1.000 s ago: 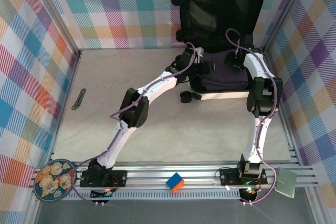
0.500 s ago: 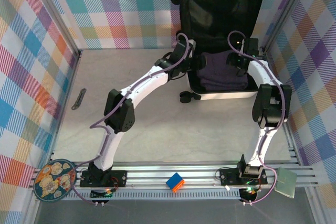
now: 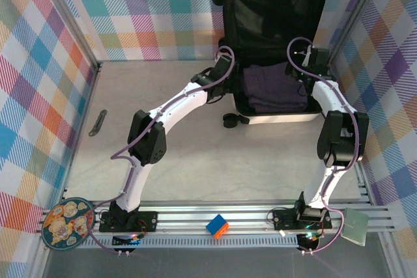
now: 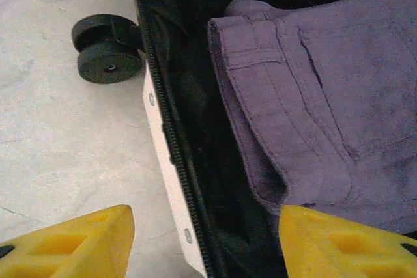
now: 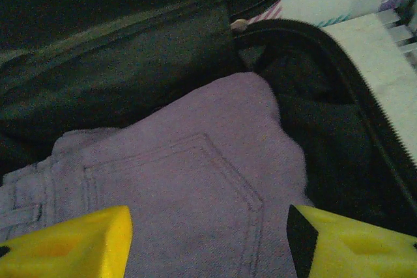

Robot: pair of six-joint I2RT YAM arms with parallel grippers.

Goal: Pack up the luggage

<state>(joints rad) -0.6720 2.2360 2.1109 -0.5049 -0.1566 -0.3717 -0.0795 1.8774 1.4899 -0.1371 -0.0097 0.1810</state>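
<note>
Arms have drawn off the purple trousers (image 4: 313, 96) to the 9 and 3 o'clock rims of the luggage (image 3: 277, 119), at table 1 o'clock; left gripper (image 4: 203, 216) and right gripper (image 5: 208, 216) wide, seemingly empty; garment in, lid-closing likely next.

The luggage (image 3: 277, 120) has a smooth white hard-plastic shell, a matt black cloth lining (image 4: 208, 115) and a toothed black zipper (image 4: 184, 180). Its wheel (image 4: 107, 53) looks like matt black plastic. The folded purple trousers (image 4: 313, 96) are soft, fuzzy matt cloth with raised stitched seams. The counter (image 4: 58, 141) is pale, matt and faintly veined like stone.
</note>
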